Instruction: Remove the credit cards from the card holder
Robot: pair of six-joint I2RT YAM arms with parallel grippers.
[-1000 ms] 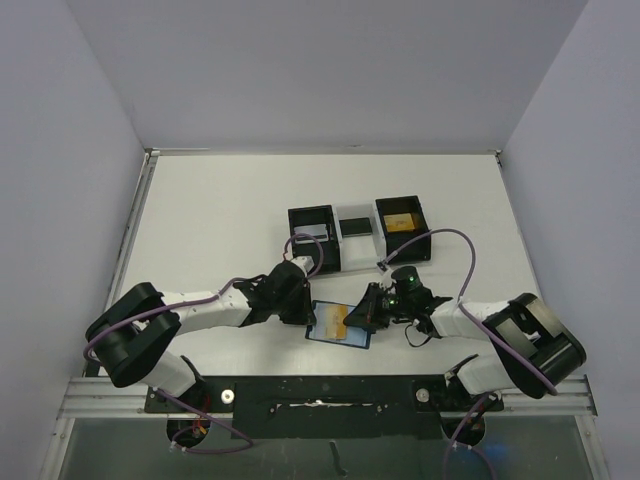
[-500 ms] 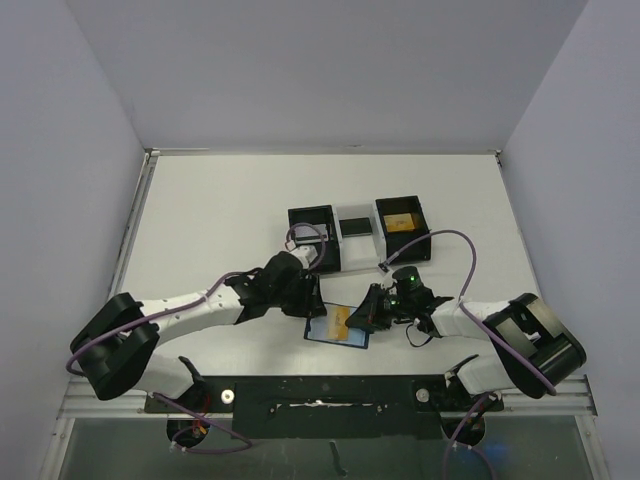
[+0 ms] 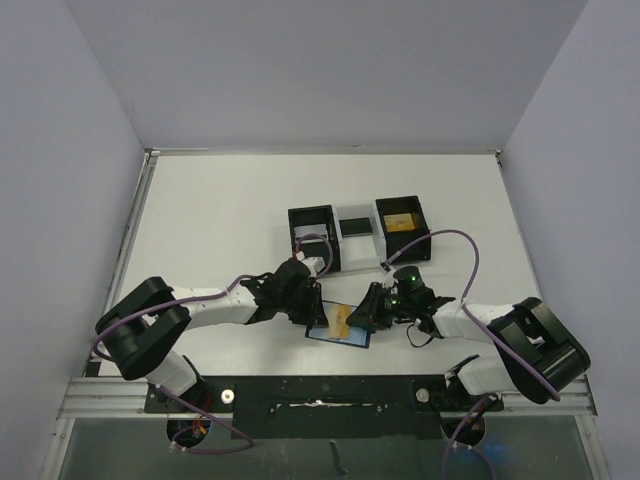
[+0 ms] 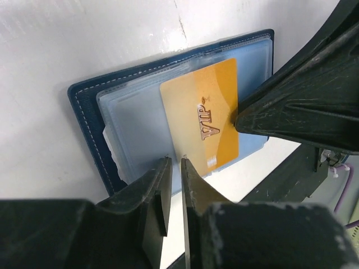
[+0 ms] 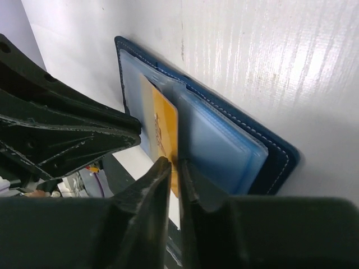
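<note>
The card holder (image 3: 340, 338) lies open on the table near the front edge, a dark blue wallet with clear sleeves (image 4: 134, 129). A gold credit card (image 3: 340, 320) marked VIP (image 4: 207, 106) sticks partway out of a sleeve. My right gripper (image 3: 357, 318) is shut on that card's edge (image 5: 164, 123); its fingertips (image 5: 168, 165) pinch the card. My left gripper (image 3: 316, 312) is shut with only a thin slit, its tips (image 4: 175, 161) resting on the clear sleeve beside the card's corner. The two grippers face each other across the wallet (image 5: 275, 151).
Behind the wallet stand two black open-top boxes joined by a white tray (image 3: 356, 245). The left box (image 3: 296, 222) holds a silver-grey card (image 3: 312, 232), the tray a dark card (image 3: 355, 226), the right box (image 3: 424, 232) a gold card (image 3: 401, 222). White walls enclose the table.
My left gripper has moved a little right and down onto the wallet's left part. The left arm's elbow swung out and back. The right gripper has stayed on the gold card.
</note>
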